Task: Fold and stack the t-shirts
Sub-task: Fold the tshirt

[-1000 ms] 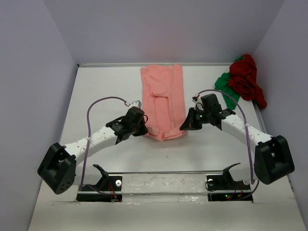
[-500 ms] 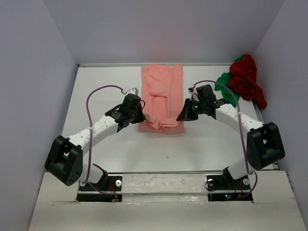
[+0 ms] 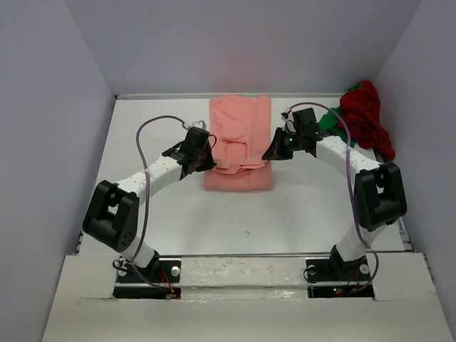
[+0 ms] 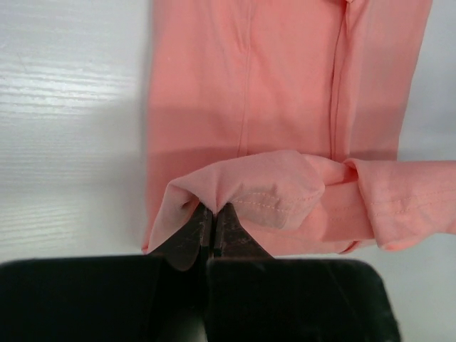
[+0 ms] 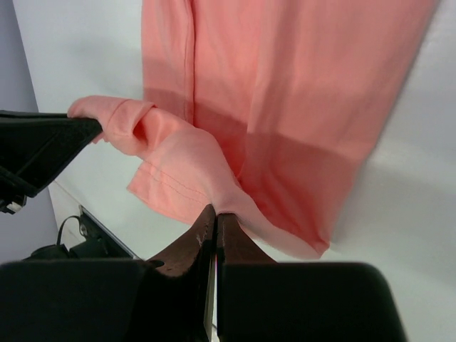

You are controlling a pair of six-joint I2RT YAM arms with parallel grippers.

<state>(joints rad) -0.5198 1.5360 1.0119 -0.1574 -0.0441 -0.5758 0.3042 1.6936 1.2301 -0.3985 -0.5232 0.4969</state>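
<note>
A salmon-pink t-shirt (image 3: 239,142) lies in the middle of the white bench (image 3: 285,206), towards its far half. It is folded into a narrow strip. Its long axis runs straight away from the arm bases, from the middle of the bench towards the back wall, and its far end almost reaches the back edge. The near end is lifted off the bench and doubled back over the strip, so that end now points towards the back wall.

The left tool (image 3: 206,160) sits at the strip's left edge and the right tool (image 3: 271,153) at its right edge, so the shirt lies between them. Each tool's fingers are pressed together on a corner of the raised near end. In the left wrist view the pinched cloth bunches up just beyond the fingertips, with a line of stitching showing. In the right wrist view the raised edge sags in a band between the two tools.

A dark red t-shirt (image 3: 363,117) lies crumpled in the far right corner, resting on a green t-shirt (image 3: 329,121), just beyond the right arm.
</note>
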